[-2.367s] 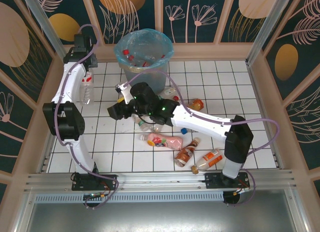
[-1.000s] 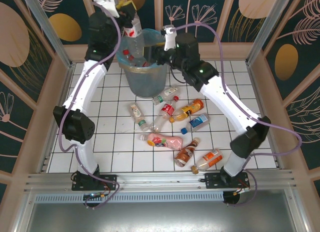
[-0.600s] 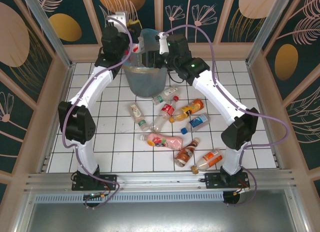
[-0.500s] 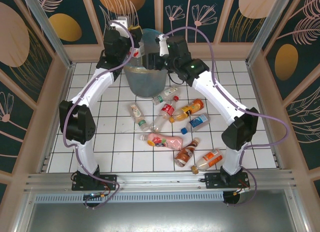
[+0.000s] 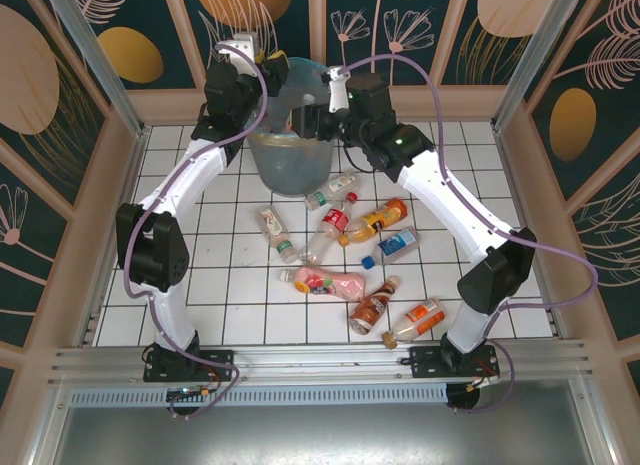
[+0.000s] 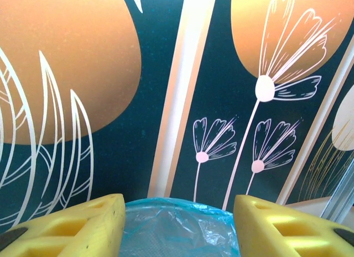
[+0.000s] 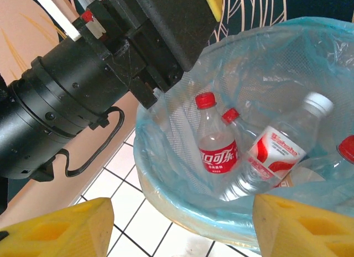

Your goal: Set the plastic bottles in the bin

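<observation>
1. Top external: both my arms reach over the bin [image 5: 290, 163] at the far side of the counter [image 5: 215, 275].
2. Left wrist: my left claw [image 6: 180, 221] is released, with nothing between its fingers and the bin's blue bag just below.
3. Right wrist: my right claw [image 7: 182, 224] is released and empty above the bin's rim.
4. Bottles [image 7: 217, 149] lie inside the bin; loose bottles [image 5: 335, 283] are scattered on the counter nearby.

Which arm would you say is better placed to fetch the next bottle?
Probably right: the right gripper and left gripper both hang open over the bin, but most loose bottles lie rightward.
</observation>
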Controlling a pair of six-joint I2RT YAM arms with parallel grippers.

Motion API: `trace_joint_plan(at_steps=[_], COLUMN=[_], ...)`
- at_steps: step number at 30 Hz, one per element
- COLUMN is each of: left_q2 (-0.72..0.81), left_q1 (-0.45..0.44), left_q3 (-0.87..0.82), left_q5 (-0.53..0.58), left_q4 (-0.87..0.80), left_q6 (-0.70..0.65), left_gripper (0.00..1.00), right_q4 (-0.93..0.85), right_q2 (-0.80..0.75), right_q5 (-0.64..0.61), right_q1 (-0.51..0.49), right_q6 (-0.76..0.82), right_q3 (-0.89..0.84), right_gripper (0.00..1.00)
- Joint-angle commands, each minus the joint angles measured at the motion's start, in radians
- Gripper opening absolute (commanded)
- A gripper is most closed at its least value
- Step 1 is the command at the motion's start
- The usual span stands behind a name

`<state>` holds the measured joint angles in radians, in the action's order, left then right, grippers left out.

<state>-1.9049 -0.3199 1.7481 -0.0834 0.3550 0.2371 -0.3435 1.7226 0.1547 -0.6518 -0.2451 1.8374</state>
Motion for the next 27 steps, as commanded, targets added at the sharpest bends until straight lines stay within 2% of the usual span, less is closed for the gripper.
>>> trace_joint_plan(at_steps=[1, 10, 18, 21, 24, 27], left_q2=[0.041, 0.054, 0.185, 0.293, 0.366, 0.439], left_q1=[0.004, 0.003, -0.009, -0.056, -0.141, -0.218], left_q3=[-0.018, -0.004, 0.006, -0.051, -0.121, -0.246], left_q5=[-0.022, -0.053, -0.045, -0.013, 0.040, 0.081], left_q4=[0.042, -0.016, -0.113, -0.160, -0.238, -0.256], left_q6=[0.001, 0.023, 0.005, -0.048, -0.126, -0.148], left_gripper=[0.54, 0.53, 0.53, 0.53, 0.54, 0.54], right_q4=[0.041, 0.030, -0.037, -0.057, -0.092, -0.133], right_q2=[-0.034, -0.053, -0.163, -0.255, -0.361, -0.458], right_q5=[-0.012, -0.010, -0.056, -0.119, -0.203, -0.255], right_q1=[0.000, 0.000, -0.024, -0.026, -0.022, -0.014], right_q6=[-0.001, -0.008, -0.016, -0.042, -0.072, -0.113], right_q3=[-0.015, -0.041, -0.096, -0.187, -0.306, -0.438], right_gripper=[0.68, 0.68, 0.68, 0.68, 0.67, 0.66])
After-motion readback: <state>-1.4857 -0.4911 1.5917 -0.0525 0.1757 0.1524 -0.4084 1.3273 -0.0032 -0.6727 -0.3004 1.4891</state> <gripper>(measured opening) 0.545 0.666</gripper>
